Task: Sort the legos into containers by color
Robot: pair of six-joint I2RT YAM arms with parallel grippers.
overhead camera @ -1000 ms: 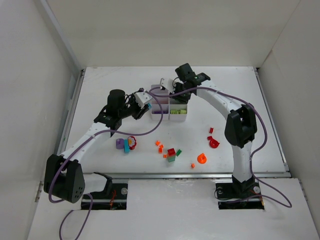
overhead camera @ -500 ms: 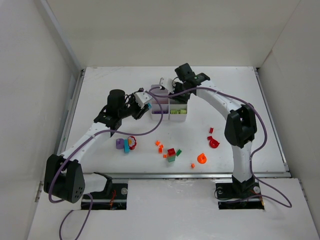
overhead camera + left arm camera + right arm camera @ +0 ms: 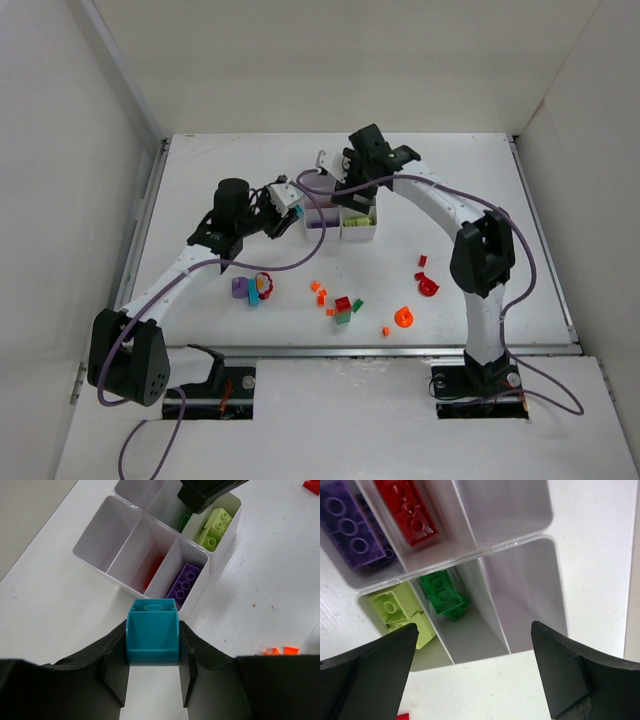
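- White table (image 3: pixel 480 180), walled in pale panels on three sides, carries everything, and my two arms reach in from its near edge
- Small white plastic tray with six square compartments (image 3: pixel 358 236) sits about midway between the table's left and right edges, closer to the far edge than to the near one
- My left gripper (image 3: pixel 152 647) is clenched on a teal plastic brick (image 3: pixel 152 632), with one finger flat against each of its sides
- The teal plastic brick hangs just off the tray's near left corner, beside the tray and not over any compartment; it does not touch the table
- My right gripper (image 3: pixel 473 630) is released, its fingers spread wide over the tray's right column
- In the left column, a long purple studded brick (image 3: pixel 350 530) lies in the nearest compartment and a long red studded brick (image 3: pixel 410 512) in the middle one
- In the right column, lime green bricks (image 3: pixel 402 612) fill the nearest compartment and a small dark green brick (image 3: pixel 442 595) lies askew in the middle one
- Loose legos lie scattered towards the table's near edge: a purple and teal cluster (image 3: pixel 250 289) on the left, tiny orange bits (image 3: pixel 319 292), a red and green stack (image 3: pixel 343 308), an orange round piece (image 3: pixel 403 318) and red pieces (image 3: pixel 427 285) on the right
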